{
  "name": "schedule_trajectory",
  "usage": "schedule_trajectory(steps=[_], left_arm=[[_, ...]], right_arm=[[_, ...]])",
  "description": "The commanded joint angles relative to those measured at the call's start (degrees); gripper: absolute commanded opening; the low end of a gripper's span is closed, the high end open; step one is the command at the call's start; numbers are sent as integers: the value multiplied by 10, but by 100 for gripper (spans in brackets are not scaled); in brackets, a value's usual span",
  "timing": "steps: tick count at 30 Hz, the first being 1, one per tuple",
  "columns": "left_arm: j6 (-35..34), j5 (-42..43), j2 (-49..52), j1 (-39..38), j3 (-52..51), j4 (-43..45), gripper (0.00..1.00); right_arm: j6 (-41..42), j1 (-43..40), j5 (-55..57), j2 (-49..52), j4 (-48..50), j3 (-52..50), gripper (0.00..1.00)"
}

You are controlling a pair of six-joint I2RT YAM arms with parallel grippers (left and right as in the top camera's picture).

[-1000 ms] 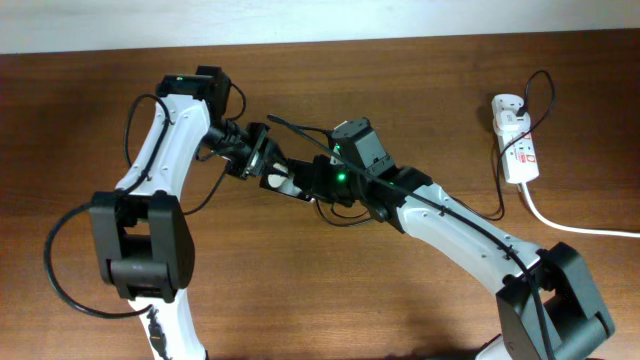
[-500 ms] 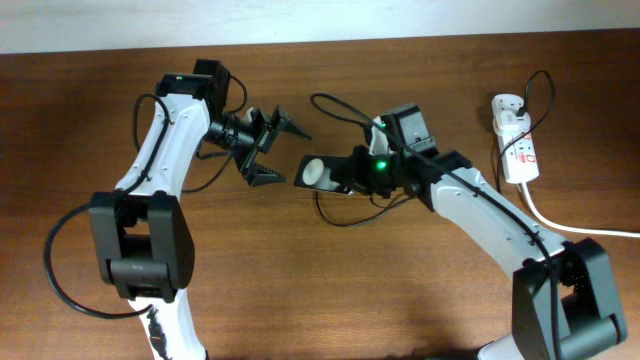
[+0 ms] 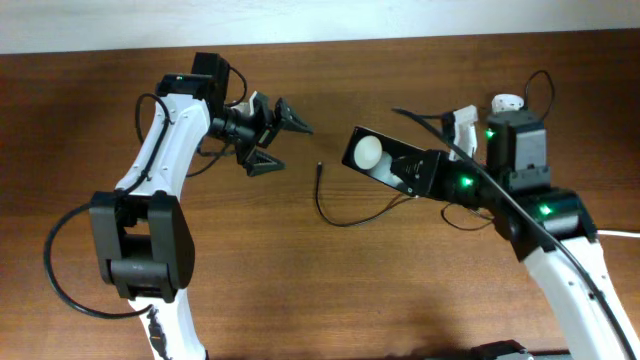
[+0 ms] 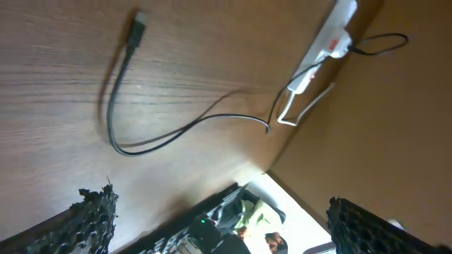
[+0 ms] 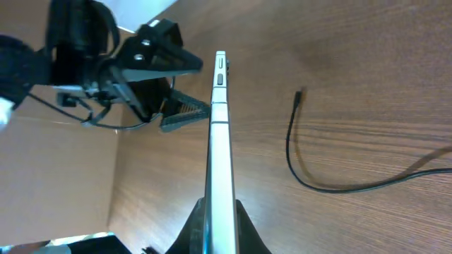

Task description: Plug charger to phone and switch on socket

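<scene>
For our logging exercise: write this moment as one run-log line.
left gripper: open, empty | right gripper: shut on phone, in air | charger: unplugged, on table | socket: partly hidden

You have a dark brown wood-grain table [image 3: 300, 300] under even light, with a pale wall [image 3: 100, 20] along its far edge.

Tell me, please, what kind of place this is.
Probably an indoor robot workbench: a wooden table, a left arm and right arm over it, a white power strip with charger cable.
</scene>
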Motion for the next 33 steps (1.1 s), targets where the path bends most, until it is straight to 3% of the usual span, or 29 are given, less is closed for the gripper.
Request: schedule_trajectory(steps=[1, 4, 9, 14, 17, 22, 23, 25, 28, 30, 33], left_arm=[[12, -31, -20, -2, 9, 1, 99], [12, -31, -20, -2, 9, 1, 99], [12, -31, -20, -2, 9, 1, 99], [12, -31, -20, -2, 9, 1, 99], [12, -31, -20, -2, 9, 2, 99], [12, -31, -20, -2, 9, 2, 99], [12, -31, -20, -2, 9, 2, 99], [12, -31, -20, -2, 9, 6, 99], [12, -31, -20, -2, 9, 24, 99], [12, -31, -20, -2, 9, 27, 99], [12, -31, -20, -2, 9, 27, 99]], right_arm=[[-7, -3, 1, -24, -11, -6, 4], [-5, -7, 2, -41, -15, -6, 4], [-24, -145, -16, -127, -109, -9, 4], [-30, -235, -107, -168, -96, -77, 4], [0, -254, -177, -168, -12, -152, 4], [207, -253, -164, -168, 222, -275, 4], [281, -253, -137, -167, 302, -299, 4], [358, -247, -92, -153, 381, -299, 4], [426, -213, -88, -106, 500, -299, 4], [443, -177, -70, -58, 547, -299, 4], [456, -112, -42, 3, 699, -299, 4]])
